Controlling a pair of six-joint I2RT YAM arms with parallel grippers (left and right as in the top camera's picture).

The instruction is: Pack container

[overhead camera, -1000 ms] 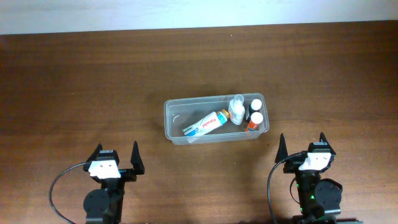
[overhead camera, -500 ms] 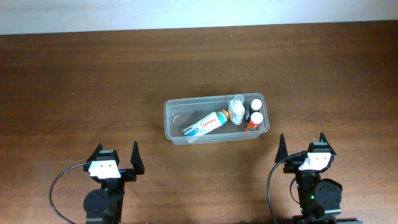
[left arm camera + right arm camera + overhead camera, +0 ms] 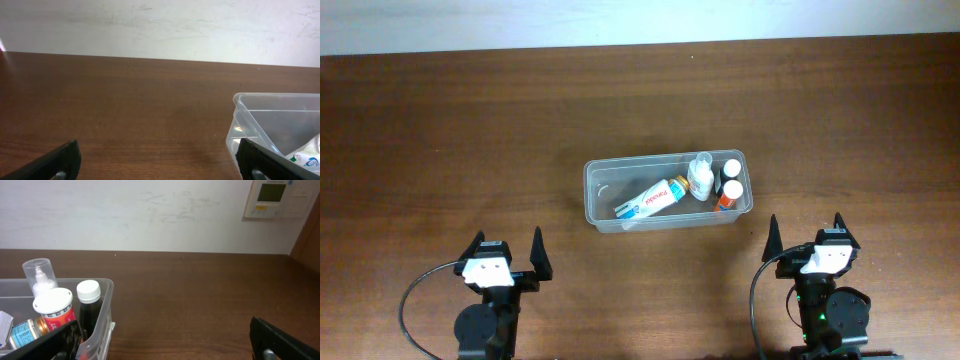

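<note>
Short of the container [image 3: 605,190], left arm [image 3: 488,300] and right arm [image 3: 827,298] low, jaws spread.

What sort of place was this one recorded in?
Probably an indoor lab or office set up as a robot station: a wooden table against a plain white wall, a wall-mounted control panel, and the left gripper and right gripper facing a clear container.

The container [image 3: 590,203] sits mid-table [image 3: 450,130], slightly right of centre. Inside it a tube [image 3: 652,198] lies across the middle, a bottle [image 3: 701,177] stands just right of the tube, and a pair of bottles [image 3: 731,189] fills the right end. The left gripper [image 3: 508,236] and right gripper [image 3: 805,219] sit near, well apart, on either side.
</note>
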